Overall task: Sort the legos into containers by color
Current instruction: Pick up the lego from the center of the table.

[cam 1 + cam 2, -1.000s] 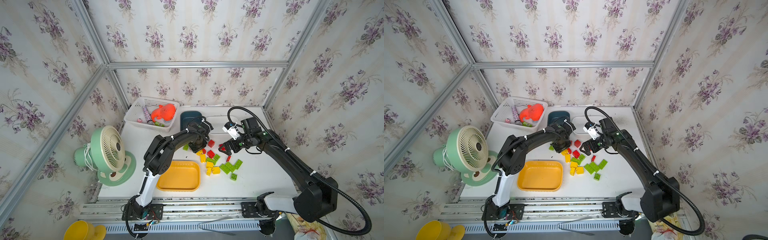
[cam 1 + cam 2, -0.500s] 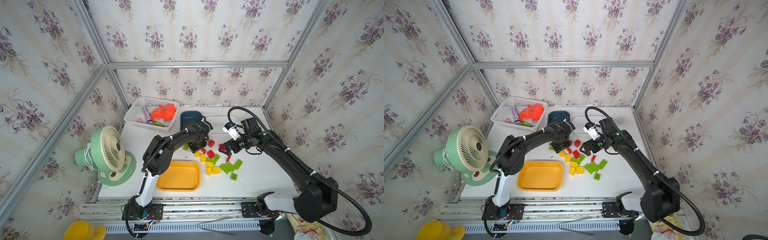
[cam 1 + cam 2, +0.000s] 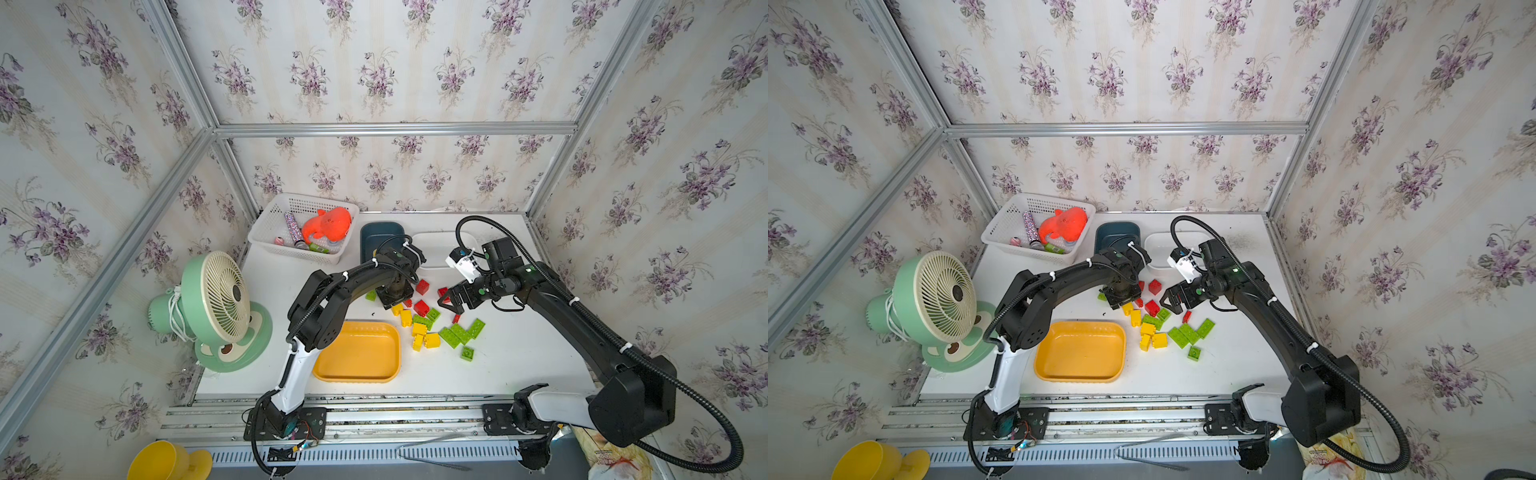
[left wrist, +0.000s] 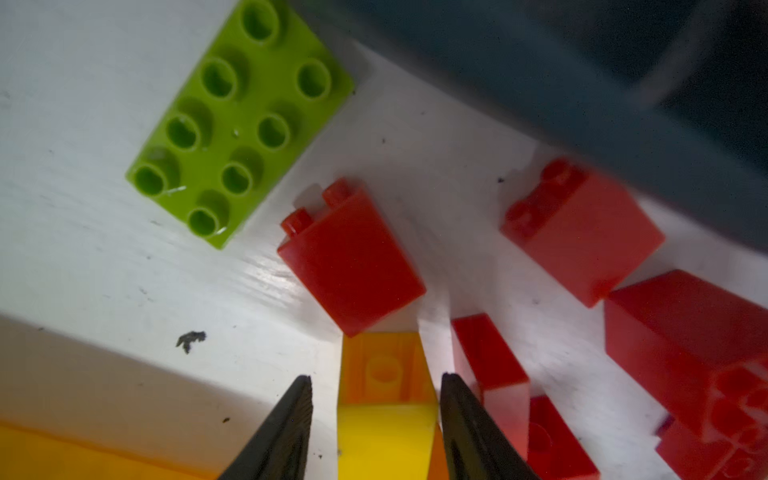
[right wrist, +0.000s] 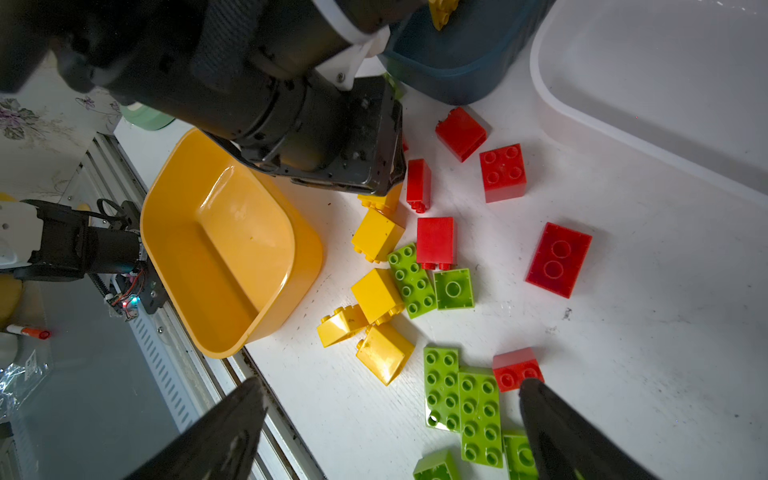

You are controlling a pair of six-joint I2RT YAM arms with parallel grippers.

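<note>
1. Bricks (image 3: 419, 328) in red, yellow and green lie loose on the white bench (image 3: 519, 365). They are clustered between the orange-yellow tray (image 3: 357, 353) at the front and the white tray (image 3: 440, 245) at the back.
2. The dark blue tray (image 3: 380, 232) stands just beside the white one. In the right wrist view a yellow piece (image 5: 442, 10) shows over its inside, cut off by the picture edge.
3. The left tool (image 4: 376, 377) points down at the cluster's edge nearest the dark tray. Its tips straddle a yellow brick (image 4: 386, 432) resting on the bench. The jaws are parted, and a sliver of bench shows between one tip and the brick, so it is released, not grasping.
4. Near that brick lie several red bricks (image 4: 353, 257) and a flat green plate (image 4: 237, 124), studs up.
5. The right tool (image 5: 390, 386) hangs above the green bricks (image 5: 478, 411) on the cluster's other side, with its jaws spread wide and holding nothing.
6. A white basket (image 3: 268, 232) with an orange toy (image 3: 328, 224) sits at the back corner. A green fan (image 3: 216, 299) stands beside the bench on the left arm's side.
</note>
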